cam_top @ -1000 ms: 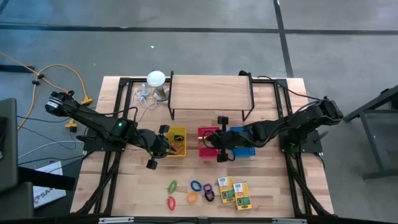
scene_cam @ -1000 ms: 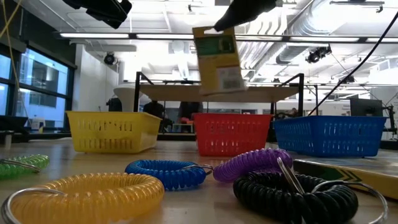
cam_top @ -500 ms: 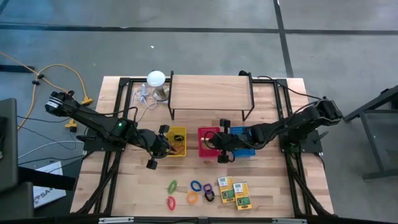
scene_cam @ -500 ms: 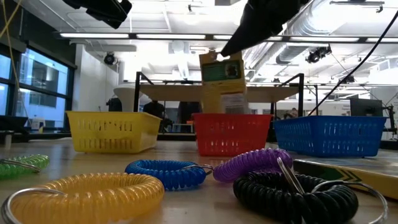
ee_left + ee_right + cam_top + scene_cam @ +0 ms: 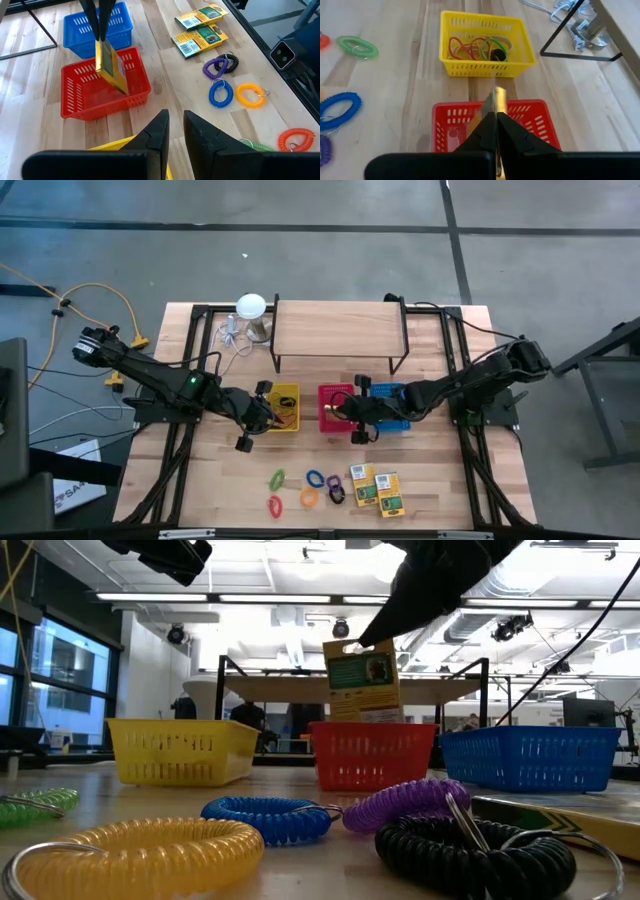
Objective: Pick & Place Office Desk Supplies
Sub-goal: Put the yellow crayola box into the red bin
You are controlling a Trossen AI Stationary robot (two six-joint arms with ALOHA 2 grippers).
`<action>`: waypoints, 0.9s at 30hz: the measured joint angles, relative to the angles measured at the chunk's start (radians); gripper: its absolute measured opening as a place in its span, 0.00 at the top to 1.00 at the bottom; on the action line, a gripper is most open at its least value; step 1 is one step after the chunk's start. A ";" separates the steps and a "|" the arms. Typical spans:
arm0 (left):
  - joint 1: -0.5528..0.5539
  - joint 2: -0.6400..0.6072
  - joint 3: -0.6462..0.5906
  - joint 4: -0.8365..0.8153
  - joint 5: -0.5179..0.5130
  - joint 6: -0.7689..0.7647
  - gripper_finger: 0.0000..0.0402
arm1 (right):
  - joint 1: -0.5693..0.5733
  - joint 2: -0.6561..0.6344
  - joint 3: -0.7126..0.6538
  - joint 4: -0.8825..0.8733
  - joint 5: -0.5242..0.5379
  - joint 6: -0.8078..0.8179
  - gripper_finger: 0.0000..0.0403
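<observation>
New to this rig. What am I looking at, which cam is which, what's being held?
Two robot arms at a wooden table, seen from overhead, from table height, and from each wrist. The right gripper has its fingers shut on a yellow-and-green card box, hanging over the red basket. The left gripper waits near the yellow basket, which holds rubber bands. A blue basket stands beside the red one. Coloured coil rings and more card boxes lie at the front.

Right gripper (image 5: 496, 131) fingers (image 5: 482, 134) cover most of the card box (image 5: 499, 96) pinched edge-on between them, its printed face unreadable there, while the red basket (image 5: 540, 116) beyond the fingertips is cut off behind them, contents too indistinct to identify.
</observation>
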 joint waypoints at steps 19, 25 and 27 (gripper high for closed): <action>0.000 0.000 0.000 0.000 0.000 0.000 0.87 | 0.015 0.034 0.000 0.030 -0.056 0.030 1.00; 0.000 0.000 0.000 -0.001 0.000 0.000 0.87 | 0.012 0.044 0.000 0.029 -0.059 0.049 1.00; 0.000 0.000 0.000 0.001 0.000 0.000 0.87 | 0.010 0.051 0.000 0.023 -0.059 0.052 1.00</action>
